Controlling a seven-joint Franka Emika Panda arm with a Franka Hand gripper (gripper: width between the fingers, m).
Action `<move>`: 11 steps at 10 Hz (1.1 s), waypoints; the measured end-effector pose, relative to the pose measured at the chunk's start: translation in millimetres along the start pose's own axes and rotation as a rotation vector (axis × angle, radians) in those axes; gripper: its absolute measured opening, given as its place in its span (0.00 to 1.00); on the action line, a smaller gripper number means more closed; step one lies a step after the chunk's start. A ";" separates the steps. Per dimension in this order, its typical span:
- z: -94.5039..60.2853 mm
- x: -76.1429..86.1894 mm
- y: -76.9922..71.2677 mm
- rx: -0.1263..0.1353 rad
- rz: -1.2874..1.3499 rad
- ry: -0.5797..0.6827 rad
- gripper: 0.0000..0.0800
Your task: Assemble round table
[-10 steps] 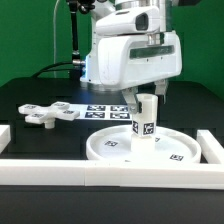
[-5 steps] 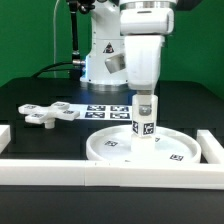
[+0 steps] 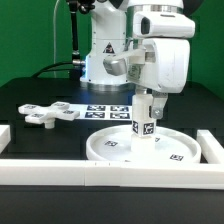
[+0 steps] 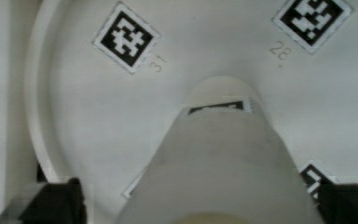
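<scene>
The round table's large rimmed disc (image 3: 118, 148) lies flat at the front of the table, with small square markers on it. The short marked leg (image 3: 145, 122) stands upright on the disc's middle. My gripper (image 3: 145, 97) hangs straight above it, open, with one finger on each side of the leg's top. In the wrist view the leg (image 4: 220, 150) rises between the two dark fingers (image 4: 55, 200), and the disc (image 4: 211, 40) lies beneath. The cross-shaped foot piece (image 3: 45, 113) lies apart at the exterior view's left.
The marker board (image 3: 103, 110) lies flat behind the disc. A long white rail (image 3: 110, 172) runs along the front, with shorter rails at the left (image 3: 5, 136) and the right (image 3: 211, 146). A green wall stands behind.
The hand has turned about its upright axis over the leg, its broad body swinging round. The jaws stayed wide. Leg, disc and foot piece have not moved.
</scene>
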State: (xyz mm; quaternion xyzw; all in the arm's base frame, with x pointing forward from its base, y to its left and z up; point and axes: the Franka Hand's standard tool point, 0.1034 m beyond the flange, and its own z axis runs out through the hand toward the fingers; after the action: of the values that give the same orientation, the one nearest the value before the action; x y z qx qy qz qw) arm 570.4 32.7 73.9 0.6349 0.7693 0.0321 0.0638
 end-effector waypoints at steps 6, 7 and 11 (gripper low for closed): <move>4.1 -0.7 -3.1 0.009 -0.168 -0.016 0.78; 5.1 -1.4 -5.8 0.019 -0.166 -0.016 0.56; 5.8 -1.7 -7.6 0.026 -0.118 -0.016 0.52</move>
State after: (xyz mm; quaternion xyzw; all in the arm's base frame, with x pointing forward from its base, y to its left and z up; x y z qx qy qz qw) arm 564.2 29.4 67.2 0.5893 0.8053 0.0130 0.0634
